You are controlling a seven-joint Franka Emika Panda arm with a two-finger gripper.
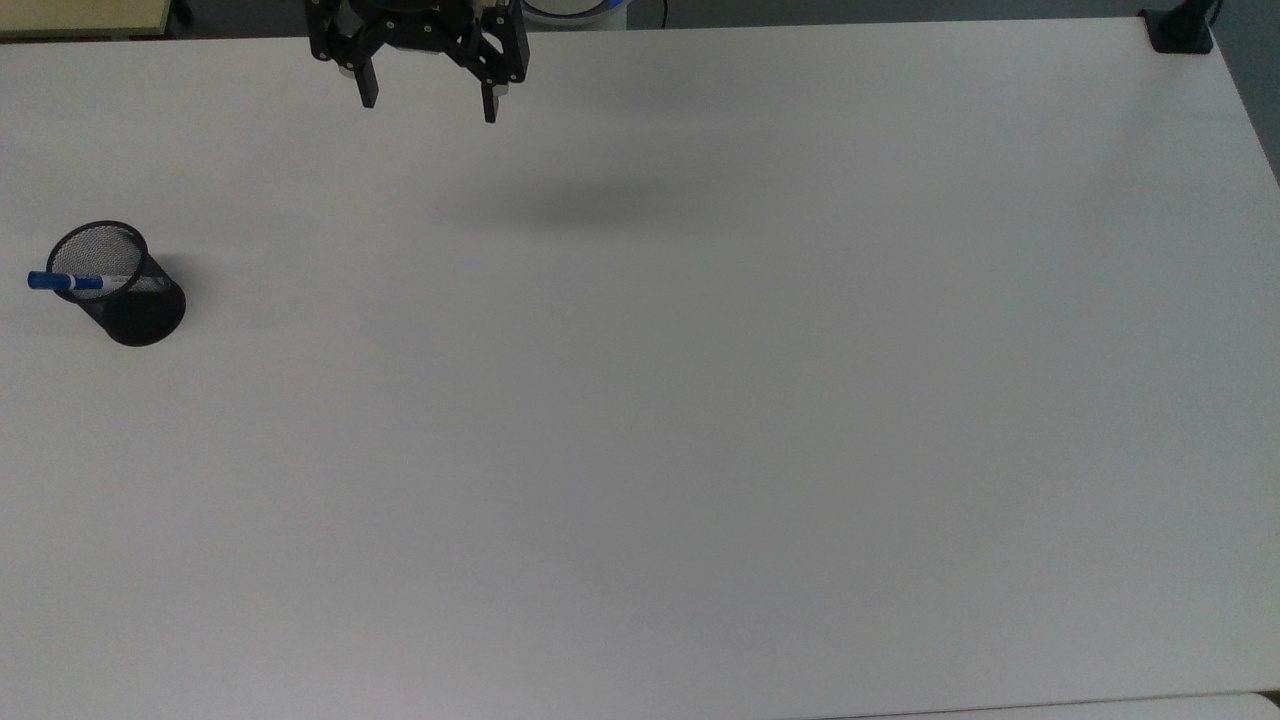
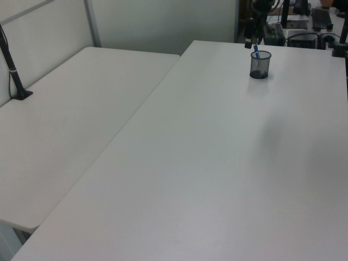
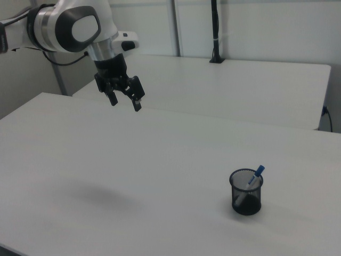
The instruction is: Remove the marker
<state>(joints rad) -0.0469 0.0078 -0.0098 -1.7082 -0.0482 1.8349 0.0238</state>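
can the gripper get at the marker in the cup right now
Probably yes. The gripper hangs open, high above the table, far from the cup. The marker leans with its blue cap above the rim, nothing between them.

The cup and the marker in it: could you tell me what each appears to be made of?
The cup looks like black metal wire mesh, since light shows through its fine grid. The marker looks like smooth plastic, with a white barrel and a blue cap, though that is less certain.
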